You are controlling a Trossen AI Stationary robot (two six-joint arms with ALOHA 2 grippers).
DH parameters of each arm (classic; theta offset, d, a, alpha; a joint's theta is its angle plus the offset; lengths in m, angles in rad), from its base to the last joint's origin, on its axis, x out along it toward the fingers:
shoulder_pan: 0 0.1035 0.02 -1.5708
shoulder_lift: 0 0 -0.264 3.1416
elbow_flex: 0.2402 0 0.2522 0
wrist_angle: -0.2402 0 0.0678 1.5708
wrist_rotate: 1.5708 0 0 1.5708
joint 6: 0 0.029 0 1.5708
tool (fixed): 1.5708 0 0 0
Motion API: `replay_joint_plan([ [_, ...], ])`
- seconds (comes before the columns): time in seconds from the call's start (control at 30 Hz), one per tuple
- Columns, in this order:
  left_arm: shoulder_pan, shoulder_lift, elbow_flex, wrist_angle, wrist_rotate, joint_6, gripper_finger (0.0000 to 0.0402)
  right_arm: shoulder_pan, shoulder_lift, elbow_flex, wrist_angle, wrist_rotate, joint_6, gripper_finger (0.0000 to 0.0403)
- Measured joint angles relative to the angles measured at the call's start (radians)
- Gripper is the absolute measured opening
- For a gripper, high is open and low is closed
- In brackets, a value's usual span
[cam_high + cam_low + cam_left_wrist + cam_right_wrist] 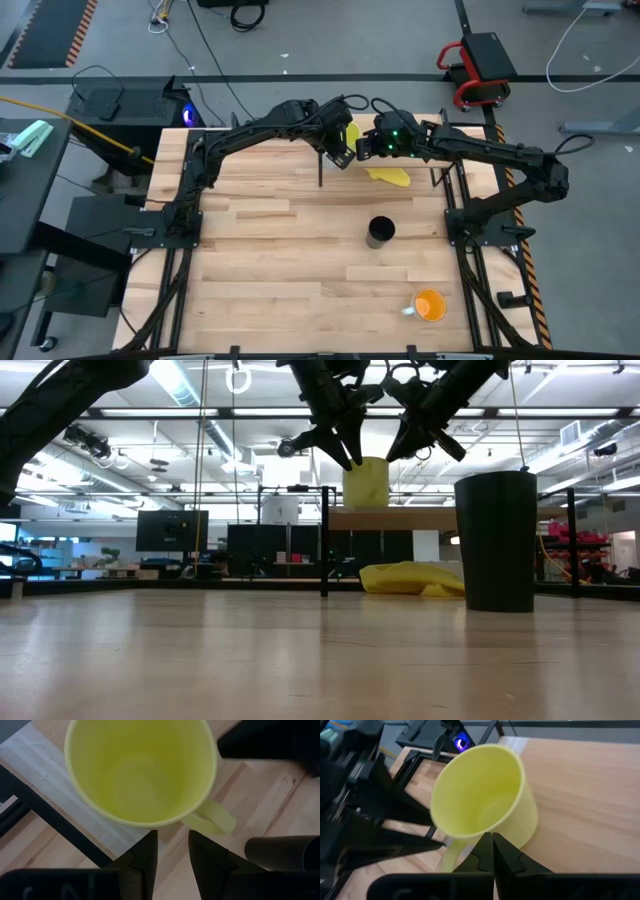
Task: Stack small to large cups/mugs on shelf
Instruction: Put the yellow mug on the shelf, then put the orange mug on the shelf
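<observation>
Both tools meet over the small yellow mug (366,482), which stands upright on the shelf (400,518), the narrow pale board on thin black posts at the far edge of the worktop (280,260). Seen from its own wrist camera, the left tool (172,860) has its two dark fingers slightly spread, just short of the mug's rim and close to its handle, gripping nothing. The right tool (492,851) has its fingers pressed together, their tips against or just in front of the mug's outer wall; whether they touch it cannot be told. Well apart from the shelf, the black handleless cup (381,232) stands near the middle of the worktop and the orange mug with white handle (430,305) near the front edge, while a flat yellow lump (390,175) lies below the shelf. The yellow mug looks placed, so the step in hand seems to be letting go and backing off. Doing it well likely means lifting each tool straight clear before swinging sideways, so no finger clips the rim or handle and nudges the light mug off the narrow board.
</observation>
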Motion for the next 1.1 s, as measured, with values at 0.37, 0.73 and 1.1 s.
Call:
replay_joint_plan([
  [0.37, -0.019, 0.000, 0.000, -0.004, 0.011, 0.001, 0.0114, 0.039, -0.001, 0.000, -0.001, -0.014, 0.003, 0.0001],
  [0.73, -0.077, -0.110, 0.005, -0.163, 0.027, 0.009, 0.0111, 0.257, -0.157, 0.000, -0.182, -0.035, 0.037, 0.0001],
  [1.1, -0.281, -0.189, 0.006, -0.229, 0.004, 0.000, 0.0111, 0.616, -0.423, 0.000, -0.234, -0.004, 0.218, 0.0002],
])
